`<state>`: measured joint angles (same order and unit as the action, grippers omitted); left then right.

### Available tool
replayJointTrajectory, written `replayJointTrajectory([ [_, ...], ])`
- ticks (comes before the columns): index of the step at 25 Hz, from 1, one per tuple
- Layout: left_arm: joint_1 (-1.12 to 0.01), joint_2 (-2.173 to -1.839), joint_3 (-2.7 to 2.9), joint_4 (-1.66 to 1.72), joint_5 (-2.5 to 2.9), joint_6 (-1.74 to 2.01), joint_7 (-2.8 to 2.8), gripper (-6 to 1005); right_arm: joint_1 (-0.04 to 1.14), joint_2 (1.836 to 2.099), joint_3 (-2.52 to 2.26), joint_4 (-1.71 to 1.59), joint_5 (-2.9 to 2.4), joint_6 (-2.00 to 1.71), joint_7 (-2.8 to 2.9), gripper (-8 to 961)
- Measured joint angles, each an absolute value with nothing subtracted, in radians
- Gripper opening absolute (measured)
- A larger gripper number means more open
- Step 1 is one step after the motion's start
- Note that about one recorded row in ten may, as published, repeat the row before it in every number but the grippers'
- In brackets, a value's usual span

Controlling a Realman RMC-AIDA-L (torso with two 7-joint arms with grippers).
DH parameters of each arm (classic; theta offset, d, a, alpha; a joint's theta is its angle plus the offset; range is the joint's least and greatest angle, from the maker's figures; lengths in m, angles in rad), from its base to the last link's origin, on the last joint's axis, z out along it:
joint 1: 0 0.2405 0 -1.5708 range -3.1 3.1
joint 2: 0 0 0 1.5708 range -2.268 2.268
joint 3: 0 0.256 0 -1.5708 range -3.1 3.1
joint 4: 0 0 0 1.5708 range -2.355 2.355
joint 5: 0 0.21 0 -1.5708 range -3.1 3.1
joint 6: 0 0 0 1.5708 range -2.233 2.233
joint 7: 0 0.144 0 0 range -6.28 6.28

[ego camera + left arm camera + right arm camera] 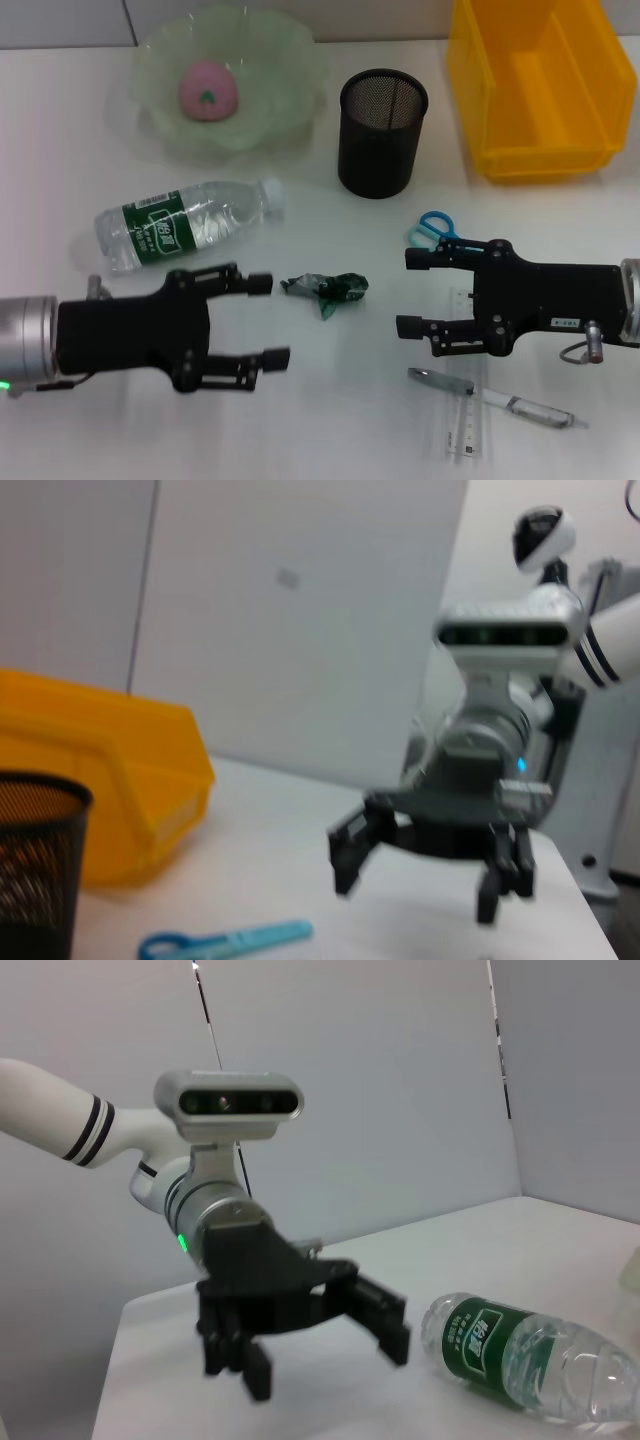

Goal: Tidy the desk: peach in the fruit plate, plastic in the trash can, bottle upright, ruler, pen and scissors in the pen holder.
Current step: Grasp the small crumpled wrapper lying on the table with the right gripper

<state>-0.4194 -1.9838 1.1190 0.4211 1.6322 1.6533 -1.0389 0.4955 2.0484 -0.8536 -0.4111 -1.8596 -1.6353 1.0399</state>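
Observation:
The pink peach [208, 90] lies in the green fruit plate [292, 62] at the back left. A clear bottle [185, 225] [520, 1355] with a green label lies on its side. Crumpled green plastic [328, 289] sits mid-table between my grippers. My left gripper [268, 320] [325, 1365] is open just left of it, holding nothing. My right gripper [408, 293] [415, 895] is open to its right, over the blue-handled scissors [432, 230] [225, 942], whose blades it hides. The pen [500, 400] lies across the clear ruler [468, 425] at the front right. The black mesh pen holder [382, 130] [35, 870] stands upright.
A yellow bin [535, 85] [100, 780] stands at the back right, beside the pen holder. The white table's front edge is close below both arms.

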Motion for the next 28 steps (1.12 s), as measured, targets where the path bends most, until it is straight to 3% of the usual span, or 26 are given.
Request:
replayJointTrajectory([
  [18, -0.399, -1.987, 1.104, 0.416, 1.659, 1.626, -0.991, 838, 0.498, 2.047, -0.845, -0.420, -1.858, -1.631, 1.074, 818],
  [28, -0.403, -1.999, 1.108, 0.416, 1.660, 1.601, -0.985, 835, 0.523, 2.046, -0.856, -0.706, -1.956, -1.655, 1.510, 819],
])
